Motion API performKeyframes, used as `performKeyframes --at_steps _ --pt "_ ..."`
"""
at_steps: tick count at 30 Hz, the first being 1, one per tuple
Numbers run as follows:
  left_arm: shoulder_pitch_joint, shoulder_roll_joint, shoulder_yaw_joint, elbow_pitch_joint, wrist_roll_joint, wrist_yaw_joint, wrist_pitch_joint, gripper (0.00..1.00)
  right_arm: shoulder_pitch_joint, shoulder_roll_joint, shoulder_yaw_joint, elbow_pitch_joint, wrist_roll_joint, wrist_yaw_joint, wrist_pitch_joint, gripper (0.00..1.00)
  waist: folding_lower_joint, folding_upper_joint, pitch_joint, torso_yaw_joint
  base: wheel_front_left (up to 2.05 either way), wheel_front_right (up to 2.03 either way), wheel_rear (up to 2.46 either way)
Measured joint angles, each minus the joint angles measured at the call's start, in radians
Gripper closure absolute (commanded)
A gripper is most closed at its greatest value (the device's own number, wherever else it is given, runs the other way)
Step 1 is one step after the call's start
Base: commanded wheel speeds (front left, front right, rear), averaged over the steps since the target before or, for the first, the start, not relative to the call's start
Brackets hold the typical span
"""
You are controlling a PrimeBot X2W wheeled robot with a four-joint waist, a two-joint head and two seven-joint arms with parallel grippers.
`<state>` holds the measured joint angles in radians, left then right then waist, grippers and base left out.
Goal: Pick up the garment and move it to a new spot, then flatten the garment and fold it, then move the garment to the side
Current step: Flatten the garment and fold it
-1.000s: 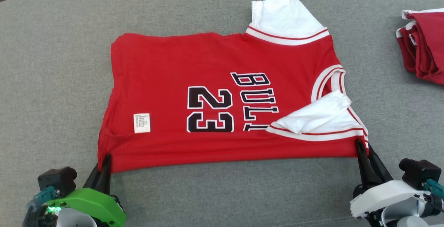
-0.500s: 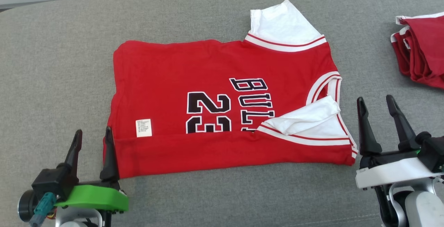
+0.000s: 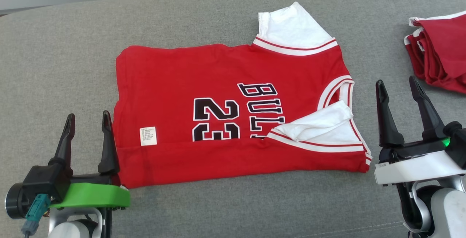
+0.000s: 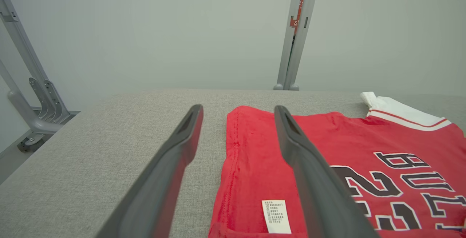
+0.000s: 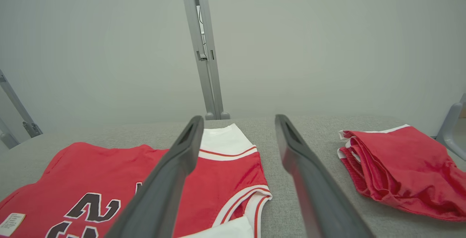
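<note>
Folding a red jersey [image 3: 174, 74] on a grey cushion [image 3: 54, 67]: left gripper [image 3: 87, 115] and right gripper [image 3: 396, 80] hover open beside its near-edge corners; level grips should keep the crease straight.

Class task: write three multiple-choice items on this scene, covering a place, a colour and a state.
1. Where does the red pile lie from the jersey? A on it; B to the robot's right; C to the robot's left.
2. The jersey's sleeves are: A black; B green; C white.
3. The left gripper and right gripper are: A both open; B both shut on the jersey; C one open, one shut.
Answers: B, the pile lies apart at the right edge; C, both sleeves are white; A, both are spread wide, gripping nothing.
</note>
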<state>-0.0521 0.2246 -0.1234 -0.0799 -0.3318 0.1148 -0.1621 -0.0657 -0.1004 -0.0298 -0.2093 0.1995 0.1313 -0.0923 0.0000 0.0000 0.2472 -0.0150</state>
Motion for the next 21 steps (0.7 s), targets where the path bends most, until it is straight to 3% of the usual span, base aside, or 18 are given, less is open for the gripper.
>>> performKeyframes --at_steps 4,9,16,21 --pt "-0.022 0.009 -0.001 0.006 0.005 -0.007 0.009 0.0 0.0 0.004 -0.013 -0.006 0.006 0.0 0.0 0.0 0.0 0.0 0.016 0.003 0.0 0.0 0.0" --pt "-0.196 0.029 -0.018 0.05 -0.027 -0.065 0.065 0.0 -0.011 0.012 -0.017 -0.02 0.01 0.0 0.001 0.0 0.0 0.0 0.059 0.005 0.0 0.0 0.0" --pt "-0.475 0.08 -0.027 0.295 -0.093 -0.165 0.208 0.0 -0.048 0.022 0.018 -0.006 0.025 0.0 -0.01 0.0 0.0 0.0 0.133 -0.014 0.0 0.0 0.0" --pt "-0.614 0.109 -0.031 0.499 -0.139 -0.209 0.26 0.0 -0.068 0.026 0.035 0.017 0.037 0.0 -0.025 0.0 0.0 0.0 0.176 -0.046 0.0 0.0 0.0"
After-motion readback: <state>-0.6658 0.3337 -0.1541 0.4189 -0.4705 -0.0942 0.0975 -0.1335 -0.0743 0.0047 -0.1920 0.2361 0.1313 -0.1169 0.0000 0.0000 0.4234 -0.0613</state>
